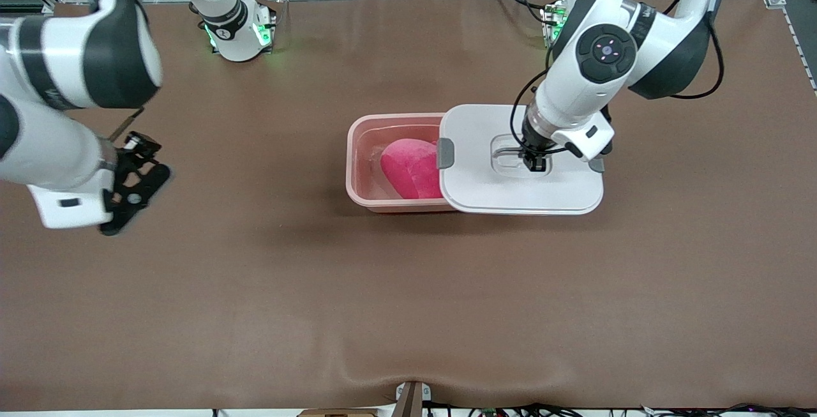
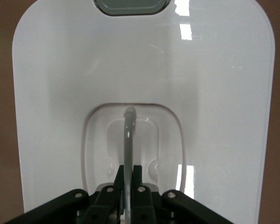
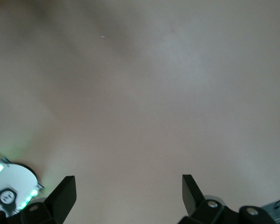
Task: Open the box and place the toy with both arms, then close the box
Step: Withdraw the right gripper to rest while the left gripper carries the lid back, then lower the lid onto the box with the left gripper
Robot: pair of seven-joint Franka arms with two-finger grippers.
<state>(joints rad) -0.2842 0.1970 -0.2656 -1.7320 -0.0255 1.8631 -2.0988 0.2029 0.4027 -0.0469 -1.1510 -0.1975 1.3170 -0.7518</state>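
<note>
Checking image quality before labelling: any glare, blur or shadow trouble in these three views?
Front view: right tool motion-blurred, soft shadow under the box. Left wrist view: bright window-like glare patches on the white lid; the grey handle and left tool stay sharp. Right wrist view: tabletop washed out and featureless, green glow near the arm base.

Pale pink box (image 1: 367, 149), see-through-ish, with a bright pink toy (image 1: 412, 168) in it. White glossy lid (image 1: 510, 193), grey clips (image 1: 445, 153) and a grey handle (image 2: 129, 140). Plain brown table (image 1: 408, 289). Arms are done in white with black bands; green lights are seen at the bases.
</note>
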